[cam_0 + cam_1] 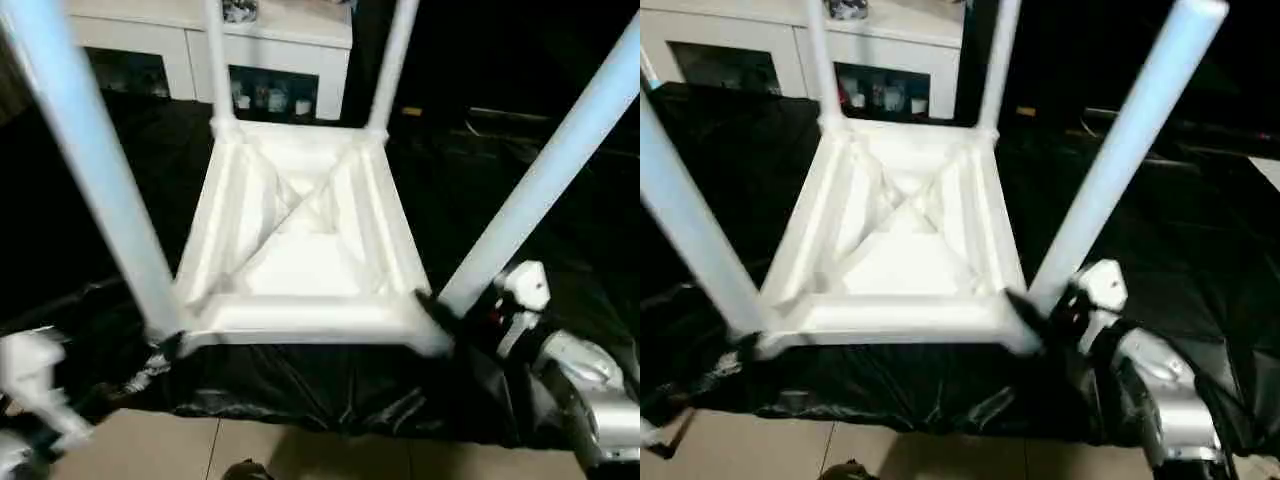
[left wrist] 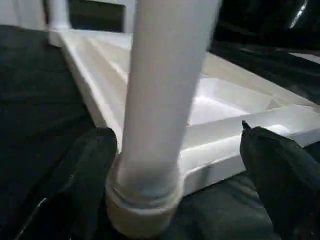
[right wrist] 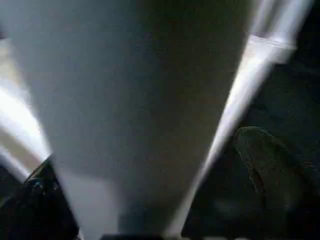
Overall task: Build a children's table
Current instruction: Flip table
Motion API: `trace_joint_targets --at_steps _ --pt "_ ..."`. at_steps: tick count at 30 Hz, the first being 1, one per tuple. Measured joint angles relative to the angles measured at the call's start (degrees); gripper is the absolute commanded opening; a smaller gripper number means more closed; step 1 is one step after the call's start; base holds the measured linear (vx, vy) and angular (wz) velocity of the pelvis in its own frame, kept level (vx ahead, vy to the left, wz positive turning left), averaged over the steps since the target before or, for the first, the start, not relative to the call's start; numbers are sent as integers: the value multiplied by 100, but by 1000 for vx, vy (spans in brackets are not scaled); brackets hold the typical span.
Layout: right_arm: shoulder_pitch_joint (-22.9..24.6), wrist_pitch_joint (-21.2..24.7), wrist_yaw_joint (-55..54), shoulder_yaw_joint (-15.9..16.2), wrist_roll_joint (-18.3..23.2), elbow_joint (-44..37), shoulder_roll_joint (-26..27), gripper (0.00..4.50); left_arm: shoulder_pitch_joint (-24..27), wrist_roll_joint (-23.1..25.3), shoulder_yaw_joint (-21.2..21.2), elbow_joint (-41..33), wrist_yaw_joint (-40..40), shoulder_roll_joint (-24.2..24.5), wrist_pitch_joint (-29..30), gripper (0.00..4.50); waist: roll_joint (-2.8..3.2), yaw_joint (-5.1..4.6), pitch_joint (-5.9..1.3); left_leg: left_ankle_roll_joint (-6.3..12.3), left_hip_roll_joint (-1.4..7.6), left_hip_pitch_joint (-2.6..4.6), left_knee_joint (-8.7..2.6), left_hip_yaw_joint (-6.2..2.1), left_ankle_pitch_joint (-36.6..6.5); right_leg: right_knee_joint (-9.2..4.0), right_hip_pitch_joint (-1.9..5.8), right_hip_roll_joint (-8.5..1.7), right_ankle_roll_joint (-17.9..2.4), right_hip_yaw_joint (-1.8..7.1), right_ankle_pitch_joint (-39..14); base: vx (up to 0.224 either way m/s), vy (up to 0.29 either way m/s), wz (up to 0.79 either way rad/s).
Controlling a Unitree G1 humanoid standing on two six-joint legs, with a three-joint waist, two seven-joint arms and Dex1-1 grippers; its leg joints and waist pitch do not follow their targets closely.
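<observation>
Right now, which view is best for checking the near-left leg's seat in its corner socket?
Left wrist view: the near-left leg enters its corner socket close up. The eye views catch that joint small and blurred at the tabletop corner. The right wrist view faces another leg.

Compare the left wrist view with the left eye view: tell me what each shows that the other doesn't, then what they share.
Left wrist view alone: the two black fingers of the open left gripper spread either side of the near left leg at its socket.

Left eye view alone: all four legs standing up, and the right gripper at the near right leg.

Shared: the upturned top, ribbed side up, on black sheeting.
</observation>
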Motion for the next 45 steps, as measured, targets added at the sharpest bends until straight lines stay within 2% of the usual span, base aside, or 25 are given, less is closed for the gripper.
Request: trace_joint_targets --at_steps 5,10,14,17,18,19,23,25,27,36,40,42,45 --pt "-107 -156 -601 -132 -280 404 -29 450 -256 141 -309 40 272 -293 47 444 10 -65 -9 -4 3 -3 0 1 2 3 -5 1 0 -3 0 0 0 0" --pt "33 -82 -316 -64 -222 47 8 450 -513 411 -598 60 568 -465 37 444 -1 -85 -16 0 18 -10 3 3 5 1 -9 12 -3 -9 -4 0 0 0" --pt "535 159 -76 51 -177 -468 -255 450 -833 768 -713 271 929 -702 -122 444 -6 -44 -18 7 18 -16 12 12 9 -10 -3 7 -2 -8 -4 0 0 0" --pt "842 364 147 60 7 -780 -467 450 -926 964 -844 388 1203 -789 -104 444 -17 -70 -24 7 18 -12 14 17 9 -8 -3 6 1 -3 -2 0 0 0" --pt "1066 479 327 11 165 -1042 -620 450 -990 1088 -909 437 1380 -861 -83 418 -19 -70 -23 8 18 -13 15 17 8 -10 -2 6 2 -3 -1 0 0 0" --pt "1231 563 504 -24 288 -1234 -729 450 -1040 1189 -953 483 1523 -911 -62 418 -20 -64 -22 8 20 -13 15 17 8 -10 -2 6 3 -3 -2 0 0 0" --pt "1508 835 939 -51 668 -1720 -929 450 -1211 1521 -996 637 1952 -1003 -4 393 -38 -97 -21 7 32 -7 14 18 8 -3 -3 13 4 -8 -1 0 0 0" --pt "1657 1143 1114 -67 923 -2020 -1043 450 -1419 1706 -993 761 2221 -1133 16 379 -58 -86 -10 7 33 -7 14 18 8 -1 -4 12 6 -11 3 0 0 0" --pt "1661 1250 1248 75 1054 -2261 -1057 450 -1636 1813 -989 903 2459 -1194 49 368 -88 -82 -9 7 40 -6 14 18 9 3 -5 13 3 -19 8 0 0 0" --pt "1337 1458 1212 416 1044 -2362 -886 450 -2013 2012 -985 1032 2944 -1316 262 283 -178 -45 4 7 40 -13 21 19 10 1 -2 10 5 -19 19 0 0 0" --pt "1042 1472 938 541 964 -2325 -570 450 -2203 1982 -931 1076 3080 -1455 414 253 -192 -54 15 2 39 -15 21 18 13 2 -6 10 3 -19 22 0 0 0" --pt "837 1462 702 650 776 -2212 -370 450 -2295 1973 -927 1083 3102 -1516 527 240 -198 -54 24 1 40 -15 21 19 15 2 -7 10 3 -19 22 0 0 0" --pt "727 1448 598 860 716 -2154 -177 450 -2484 1972 -928 1083 3224 -1709 714 235 -190 -13 49 -1 39 -26 21 22 20 0 -12 6 3 -20 22 0 0 0"
